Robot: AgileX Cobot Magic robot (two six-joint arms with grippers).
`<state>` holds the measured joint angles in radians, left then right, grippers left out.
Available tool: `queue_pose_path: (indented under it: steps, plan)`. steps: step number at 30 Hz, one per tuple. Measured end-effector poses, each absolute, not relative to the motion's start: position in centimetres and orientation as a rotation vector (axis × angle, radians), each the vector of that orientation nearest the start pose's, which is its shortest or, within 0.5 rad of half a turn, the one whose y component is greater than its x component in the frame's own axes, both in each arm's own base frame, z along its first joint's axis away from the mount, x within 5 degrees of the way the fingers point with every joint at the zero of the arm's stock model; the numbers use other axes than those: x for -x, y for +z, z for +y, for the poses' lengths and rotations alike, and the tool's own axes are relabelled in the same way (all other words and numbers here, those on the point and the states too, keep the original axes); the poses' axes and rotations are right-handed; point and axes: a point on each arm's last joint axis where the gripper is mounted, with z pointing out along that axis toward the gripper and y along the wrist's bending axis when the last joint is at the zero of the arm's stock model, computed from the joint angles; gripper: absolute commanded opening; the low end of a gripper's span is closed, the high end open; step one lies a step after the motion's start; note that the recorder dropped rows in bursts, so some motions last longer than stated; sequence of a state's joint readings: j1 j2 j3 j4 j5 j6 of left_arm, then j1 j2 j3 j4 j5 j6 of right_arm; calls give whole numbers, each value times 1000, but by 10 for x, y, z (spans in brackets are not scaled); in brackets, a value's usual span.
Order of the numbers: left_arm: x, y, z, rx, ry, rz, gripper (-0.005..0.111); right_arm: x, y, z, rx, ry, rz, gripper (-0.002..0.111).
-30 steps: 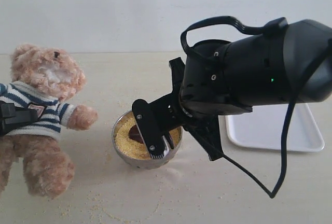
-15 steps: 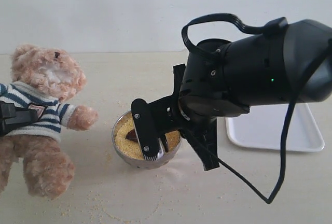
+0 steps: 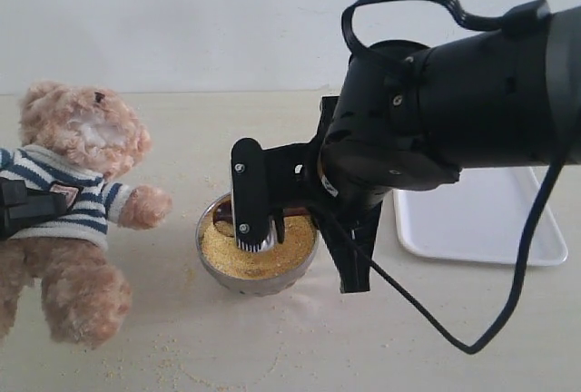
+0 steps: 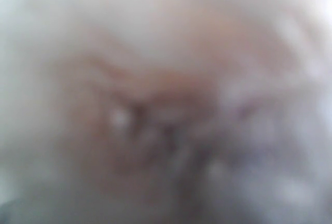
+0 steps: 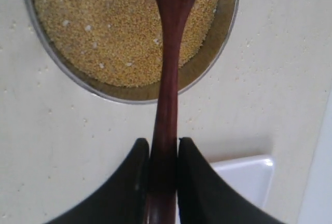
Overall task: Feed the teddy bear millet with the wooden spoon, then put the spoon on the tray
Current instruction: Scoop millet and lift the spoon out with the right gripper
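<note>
- Looking from the outside view: seeing the bear (image 3: 77, 201) at the left of the table (image 3: 408, 347), wearing a striped shirt.
- Seeing the left gripper (image 3: 23, 206) as a black bit touching the shirt at the picture's edge; not being able to tell if it is open or closed.
- Seeing the bowl (image 3: 213, 260) near the middle, just beside the bear's paw, filled with yellow millet (image 3: 263, 260).
- Seeing the right gripper (image 3: 265, 236) pointing down just right of the bowl, tips not above the millet.
- Seeing the white tray (image 3: 472, 238) at the right, partly behind the big black arm, apart from the bowl.
- Seeing more millet scattered on the table in front of the bowl.
- Looking from the left wrist view: seeing only a blur of pale brown fuzz, nothing clear.
- Looking from the right wrist view: seeing the right gripper (image 5: 164, 149) pinching the thin handle of the spoon (image 5: 167, 79), both black fingers (image 5: 135, 182) pressing on it.
- Seeing the spoon reaching out over the bowl (image 5: 220, 47), its wide end above the millet (image 5: 104, 32) and cut off by the picture's edge.
- Seeing a corner of the tray (image 5: 244, 177) just beside the fingers.
</note>
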<state>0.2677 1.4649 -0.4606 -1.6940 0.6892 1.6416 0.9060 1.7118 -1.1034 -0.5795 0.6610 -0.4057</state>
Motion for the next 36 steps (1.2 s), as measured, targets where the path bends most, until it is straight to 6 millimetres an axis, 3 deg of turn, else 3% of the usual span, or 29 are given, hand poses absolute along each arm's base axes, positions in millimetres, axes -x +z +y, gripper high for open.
queue_pose_path:
  steps: [12,17,21,25,36]
  plan:
    - [-233,170,4,252,-802,2288,5,-229,212,249,1961,-370,1886,0]
    - [-230,174,-4,276,-948,2284,5,-227,212,246,1993,-380,1915,0]
    - [-225,177,-11,282,-1090,2289,5,-233,229,242,1922,-325,1941,0]
    - [-223,177,-13,277,-1115,2310,5,-238,250,232,1864,-283,1947,0]
    - [-222,175,-13,291,-1116,2316,5,-236,268,226,1833,-196,1997,0]
